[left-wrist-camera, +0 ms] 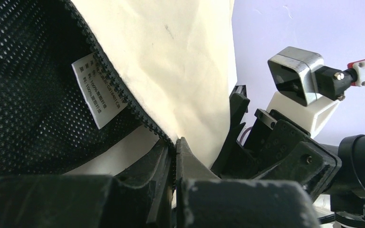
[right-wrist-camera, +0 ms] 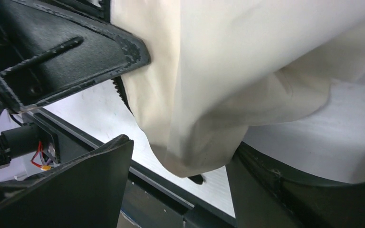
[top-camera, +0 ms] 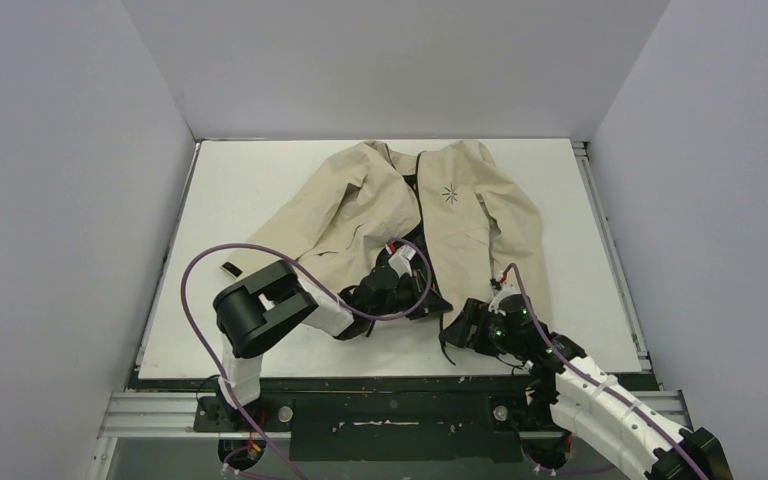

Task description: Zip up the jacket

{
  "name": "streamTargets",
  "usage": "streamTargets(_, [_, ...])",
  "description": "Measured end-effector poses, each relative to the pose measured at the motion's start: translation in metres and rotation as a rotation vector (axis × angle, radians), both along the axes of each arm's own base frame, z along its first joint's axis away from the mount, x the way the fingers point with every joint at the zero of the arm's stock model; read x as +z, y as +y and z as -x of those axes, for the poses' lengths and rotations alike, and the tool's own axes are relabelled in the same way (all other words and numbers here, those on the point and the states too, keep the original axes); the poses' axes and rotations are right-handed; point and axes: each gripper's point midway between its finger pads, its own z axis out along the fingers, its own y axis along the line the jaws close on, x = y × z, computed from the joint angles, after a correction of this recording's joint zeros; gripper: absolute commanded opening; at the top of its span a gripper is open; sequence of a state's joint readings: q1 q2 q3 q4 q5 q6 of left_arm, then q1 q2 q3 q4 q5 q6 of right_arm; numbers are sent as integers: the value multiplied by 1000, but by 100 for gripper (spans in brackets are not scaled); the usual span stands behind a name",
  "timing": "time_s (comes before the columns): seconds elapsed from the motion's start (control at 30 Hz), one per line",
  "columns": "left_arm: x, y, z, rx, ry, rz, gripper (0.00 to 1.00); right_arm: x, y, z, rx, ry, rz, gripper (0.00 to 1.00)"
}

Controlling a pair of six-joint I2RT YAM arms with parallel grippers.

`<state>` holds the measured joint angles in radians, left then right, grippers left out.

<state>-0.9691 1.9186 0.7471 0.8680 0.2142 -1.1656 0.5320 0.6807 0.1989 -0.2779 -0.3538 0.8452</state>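
The beige jacket (top-camera: 380, 200) lies on the white table (top-camera: 230, 190), collar far, hem near, front open at the bottom, with a black starburst logo (top-camera: 449, 194). My left gripper (top-camera: 422, 298) is shut on the jacket's zipper edge near the hem. In the left wrist view, my left gripper (left-wrist-camera: 176, 147) pinches the dark zipper teeth (left-wrist-camera: 123, 97) beside the black mesh lining (left-wrist-camera: 28, 104) and a white care label (left-wrist-camera: 95, 90). My right gripper (top-camera: 462, 328) is open, and a hanging beige hem corner (right-wrist-camera: 190, 156) sits between its fingers (right-wrist-camera: 100, 185), unclamped.
The table's near edge and dark metal frame (right-wrist-camera: 171, 192) lie just under my right gripper. The two grippers are close together; the right arm (left-wrist-camera: 294, 152) fills the right of the left wrist view. Grey walls enclose the table on three sides.
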Motion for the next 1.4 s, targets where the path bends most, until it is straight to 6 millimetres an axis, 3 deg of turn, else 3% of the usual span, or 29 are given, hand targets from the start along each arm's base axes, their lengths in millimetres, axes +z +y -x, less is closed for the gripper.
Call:
streamTargets(0.4, [-1,2,-3,6,3,-4,0,17,12,-16,38,-149,-70,48])
streamTargets(0.67, [-1,3,-4,1,5,-4,0,14,12,-12,95,-159,-41,51])
streamTargets(0.83, [-6,8,-8,1,9,-24,0,24,14,-14,137,-190,-27,41])
streamTargets(0.93, [-9,10,-9,2,10,-40,0,26,16,-14,156,-194,-27,41])
streamTargets(1.17, [-13,11,-8,-3,14,-55,0,17,15,-11,174,-164,-7,46])
streamTargets(1.4, [-13,11,-8,-6,15,-55,0,14,16,-13,177,-147,3,42])
